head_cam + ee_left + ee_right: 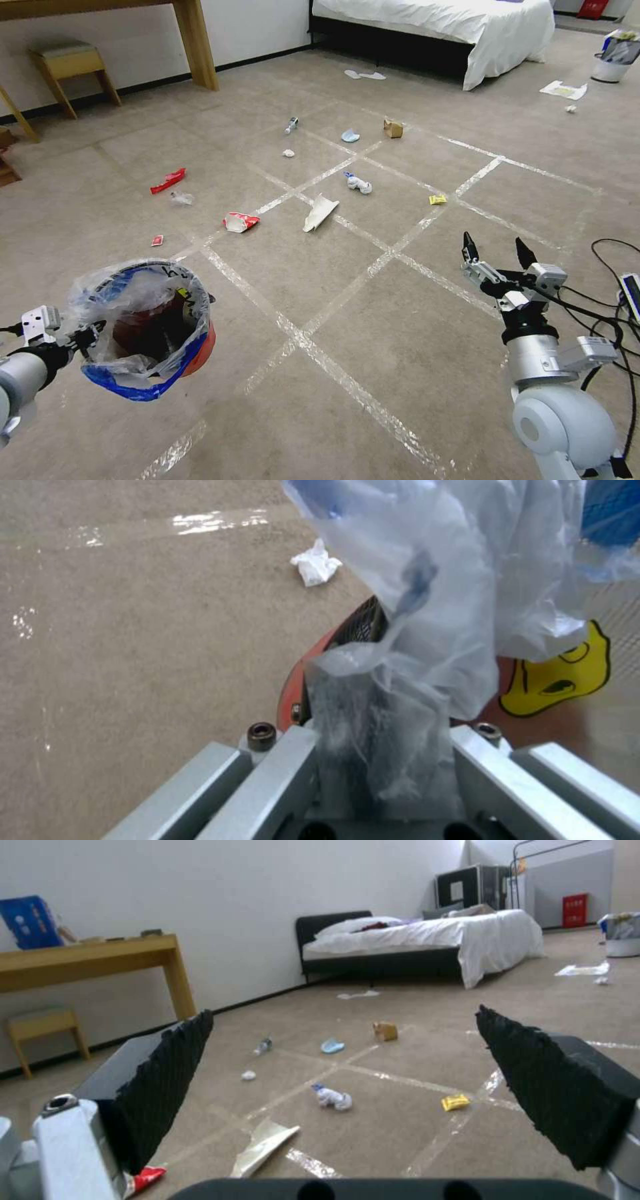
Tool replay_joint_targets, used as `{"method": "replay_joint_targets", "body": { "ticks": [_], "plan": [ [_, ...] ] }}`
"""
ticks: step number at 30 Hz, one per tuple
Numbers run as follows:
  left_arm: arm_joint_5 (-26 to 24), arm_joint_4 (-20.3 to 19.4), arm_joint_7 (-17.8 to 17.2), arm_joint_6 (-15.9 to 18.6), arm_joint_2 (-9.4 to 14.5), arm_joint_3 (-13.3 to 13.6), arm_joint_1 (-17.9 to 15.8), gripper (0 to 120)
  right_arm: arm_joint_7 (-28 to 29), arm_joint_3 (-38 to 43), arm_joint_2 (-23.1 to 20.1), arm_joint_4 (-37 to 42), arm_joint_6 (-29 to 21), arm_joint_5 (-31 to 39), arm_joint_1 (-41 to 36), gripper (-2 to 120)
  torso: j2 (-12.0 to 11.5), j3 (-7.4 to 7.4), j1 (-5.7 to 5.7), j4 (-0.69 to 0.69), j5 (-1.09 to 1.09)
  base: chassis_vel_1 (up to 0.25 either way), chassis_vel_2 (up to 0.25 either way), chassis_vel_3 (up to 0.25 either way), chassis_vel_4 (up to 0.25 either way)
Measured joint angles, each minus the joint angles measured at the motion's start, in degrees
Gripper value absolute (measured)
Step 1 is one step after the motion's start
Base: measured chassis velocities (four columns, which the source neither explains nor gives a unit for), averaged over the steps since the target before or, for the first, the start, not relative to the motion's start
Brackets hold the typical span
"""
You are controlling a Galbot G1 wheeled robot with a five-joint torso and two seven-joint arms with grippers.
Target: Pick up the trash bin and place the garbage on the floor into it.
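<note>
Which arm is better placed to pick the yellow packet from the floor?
Probably the right: the right gripper is open and empty, nearer the yellow packet. The left gripper holds the trash bin.

Garbage [320,212] lies on the floor [373,333] beyond the trash bin [150,327].

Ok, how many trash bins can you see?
2. The red trash bin hangs in the left end effector, near left; a white bin stands far right, beside the bed.
</note>
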Motion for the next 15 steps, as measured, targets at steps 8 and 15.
{"method": "replay_joint_targets", "body": {
  "ticks": [8, 15],
  "plan": [
    [0.3, 3.4, 0.3, 0.0, 0.5, -0.7, -1.0, 0, 0.0, 0.1, 0.4, 0.3, 0.0, -0.1, -0.3, 100, 0.0, 0.0, 0.0, 0.0, 0.01, -0.139, 0.128, 0.137, -0.119],
    [0.4, 6.0, 0.4, 0.0, 0.9, -1.5, -2.3, 0, -0.1, 0.4, 0.7, 0.5, 0.0, -0.1, -0.5, 100, 0.0, -0.01, 0.0, 0.0, 0.0, -0.12, 0.117, 0.117, -0.12]
  ]
}}
